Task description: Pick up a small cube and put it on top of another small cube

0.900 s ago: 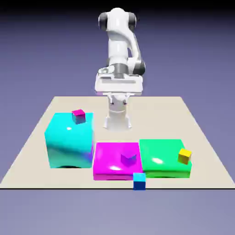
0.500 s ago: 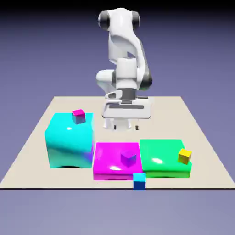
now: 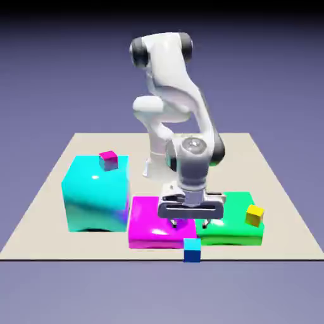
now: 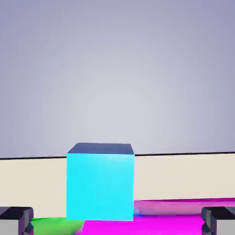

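With end effector (image 3: 190,223) spread, empty: blue cube (image 3: 192,250) by magenta block's (image 3: 145,231) near corner, at counter's (image 3: 41,237) near edge. Best move outward, nudge toward the exterior view's right, centre over it, descend straight, then close.

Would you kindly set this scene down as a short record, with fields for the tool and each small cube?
tool: open, above the slabs
blue cube: at the table's front edge
yellow cube: on the green slab
red-pink cube: on the big cyan block
purple cube: partly hidden behind the tool
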You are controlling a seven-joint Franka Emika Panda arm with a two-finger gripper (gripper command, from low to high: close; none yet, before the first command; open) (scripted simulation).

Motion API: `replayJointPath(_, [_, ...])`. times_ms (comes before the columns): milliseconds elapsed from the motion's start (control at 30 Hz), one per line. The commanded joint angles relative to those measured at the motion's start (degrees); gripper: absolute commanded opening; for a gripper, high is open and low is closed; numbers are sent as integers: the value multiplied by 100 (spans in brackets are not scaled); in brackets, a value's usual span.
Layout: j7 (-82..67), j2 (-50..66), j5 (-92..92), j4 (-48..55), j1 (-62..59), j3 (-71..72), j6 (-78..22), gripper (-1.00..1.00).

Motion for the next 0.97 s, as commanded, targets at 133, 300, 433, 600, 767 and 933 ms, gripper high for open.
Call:
replayJointPath(133, [218, 773, -283, 94, 150, -181, 523, 0])
replayJointPath(300, [150, 514, -175, 100, 77, -85, 264, -100])
replayJointPath(433, [-430, -122, -95, 310, 277, 517, -640, -100])
replayJointPath(600, [-1506, -728, -252, 763, 952, 1555, -1840, -100])
replayJointPath(767, [-1403, -362, -620, 425, 1150, 1480, -1235, -100])
replayJointPath(933, [-1521, -585, -441, 625, 1090, 1581, -1616, 100])
